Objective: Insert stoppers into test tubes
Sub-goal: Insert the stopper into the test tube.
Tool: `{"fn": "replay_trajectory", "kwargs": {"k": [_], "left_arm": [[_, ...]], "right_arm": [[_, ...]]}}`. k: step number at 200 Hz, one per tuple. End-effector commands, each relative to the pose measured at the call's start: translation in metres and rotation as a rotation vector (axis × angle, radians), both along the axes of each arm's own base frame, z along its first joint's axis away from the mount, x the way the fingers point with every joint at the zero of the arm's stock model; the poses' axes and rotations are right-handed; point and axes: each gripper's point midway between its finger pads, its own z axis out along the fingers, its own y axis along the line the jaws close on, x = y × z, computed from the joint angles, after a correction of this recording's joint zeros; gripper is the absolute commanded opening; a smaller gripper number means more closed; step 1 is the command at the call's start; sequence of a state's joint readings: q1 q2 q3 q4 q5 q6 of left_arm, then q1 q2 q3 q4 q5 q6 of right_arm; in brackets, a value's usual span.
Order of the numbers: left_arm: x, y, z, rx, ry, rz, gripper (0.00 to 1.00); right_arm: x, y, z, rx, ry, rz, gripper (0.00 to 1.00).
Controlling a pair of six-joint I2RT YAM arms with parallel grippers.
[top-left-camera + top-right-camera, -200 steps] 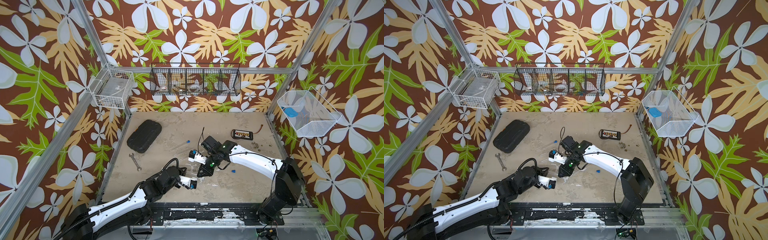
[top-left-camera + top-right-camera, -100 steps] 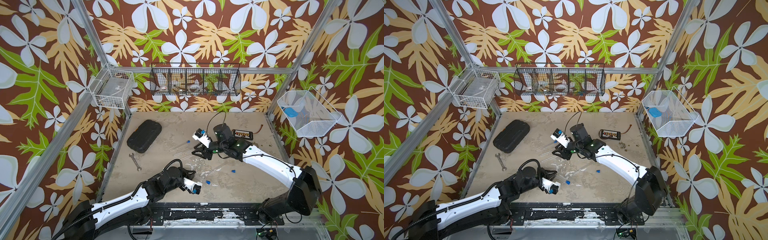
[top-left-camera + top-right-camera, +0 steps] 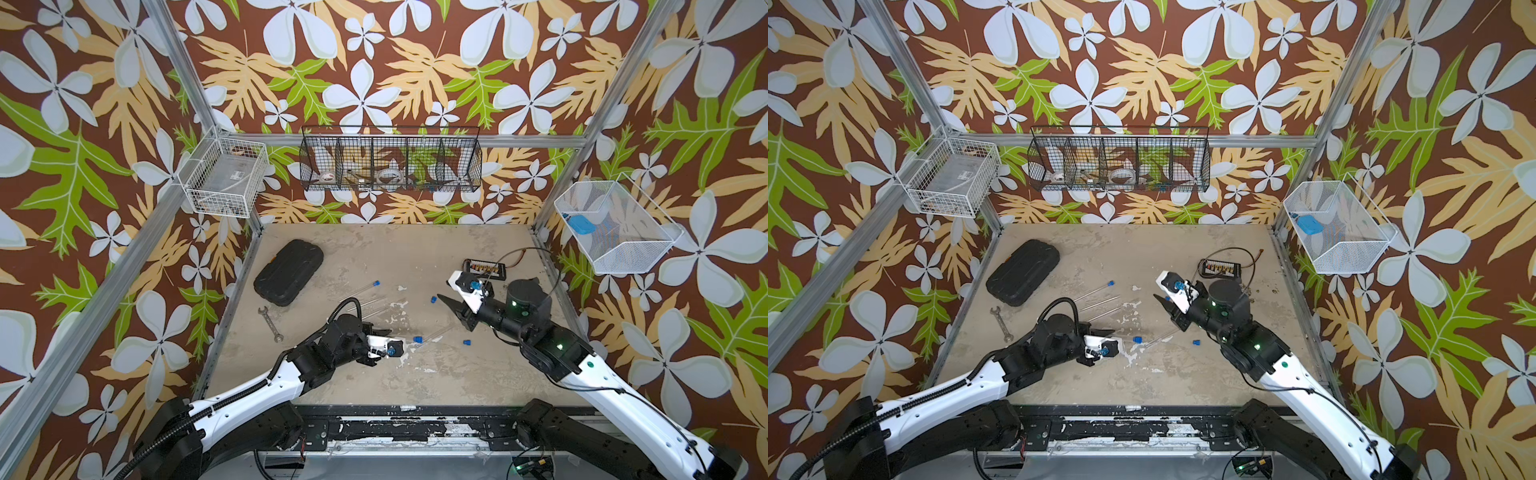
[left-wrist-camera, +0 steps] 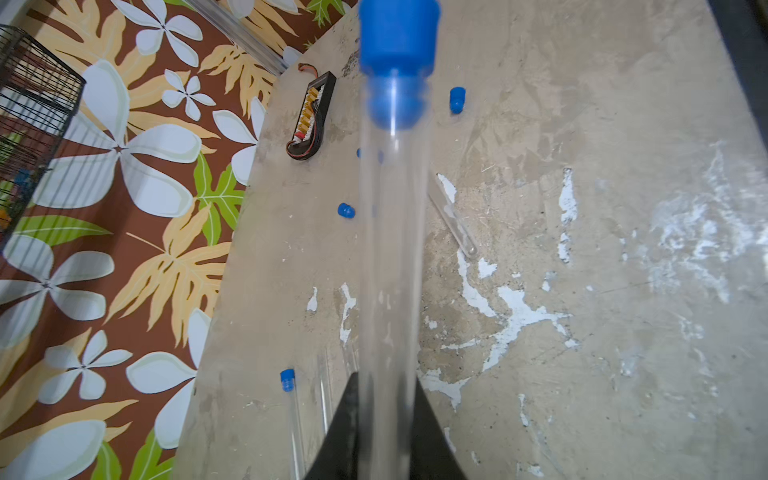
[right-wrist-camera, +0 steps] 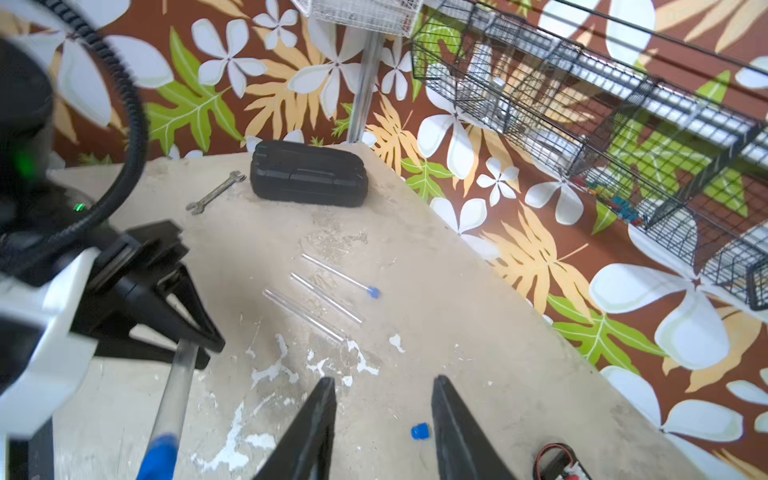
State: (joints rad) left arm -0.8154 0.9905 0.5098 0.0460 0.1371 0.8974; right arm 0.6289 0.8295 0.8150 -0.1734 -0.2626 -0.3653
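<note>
Blue stoppers (image 3: 433, 299), clear test tubes (image 5: 326, 298), black case (image 3: 289, 272), floral walls (image 3: 374, 83)

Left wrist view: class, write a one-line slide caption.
Left gripper holds a tube capped by a stopper; loose stoppers dot the table.

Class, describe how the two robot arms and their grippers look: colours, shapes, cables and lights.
Both the left arm and right arm have white links joined by black rounded joints. A ribbed black hose loops along the left arm. Green lights glow on the right arm's joints. The left gripper and right gripper each carry a white camera block and slim black fingers tapering to points.
</note>
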Motion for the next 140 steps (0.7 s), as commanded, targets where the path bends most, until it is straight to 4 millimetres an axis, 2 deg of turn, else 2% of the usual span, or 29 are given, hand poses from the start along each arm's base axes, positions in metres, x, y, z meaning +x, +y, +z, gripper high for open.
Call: {"fn": "replay_trajectory", "kwargs": {"k": [1, 26, 50, 140], "left_arm": [[-0.016, -0.007, -0.002, -0.044, 0.094, -0.069, 0.00], [-0.019, -0.008, -0.003, -0.050, 0.118, -0.086, 0.00], [-0.020, -0.009, -0.005, -0.051, 0.137, -0.094, 0.00], [-0.022, -0.012, -0.008, -0.050, 0.166, -0.112, 0.00]], "right_arm": [[-0.036, 0.008, -0.033, -0.183, -0.128, 0.226, 0.39], [-0.071, 0.022, -0.057, -0.310, -0.232, 0.388, 0.42], [-0.086, 0.032, -0.074, -0.413, -0.263, 0.480, 0.44], [-0.079, 0.046, -0.082, -0.471, -0.314, 0.518, 0.43]]}}
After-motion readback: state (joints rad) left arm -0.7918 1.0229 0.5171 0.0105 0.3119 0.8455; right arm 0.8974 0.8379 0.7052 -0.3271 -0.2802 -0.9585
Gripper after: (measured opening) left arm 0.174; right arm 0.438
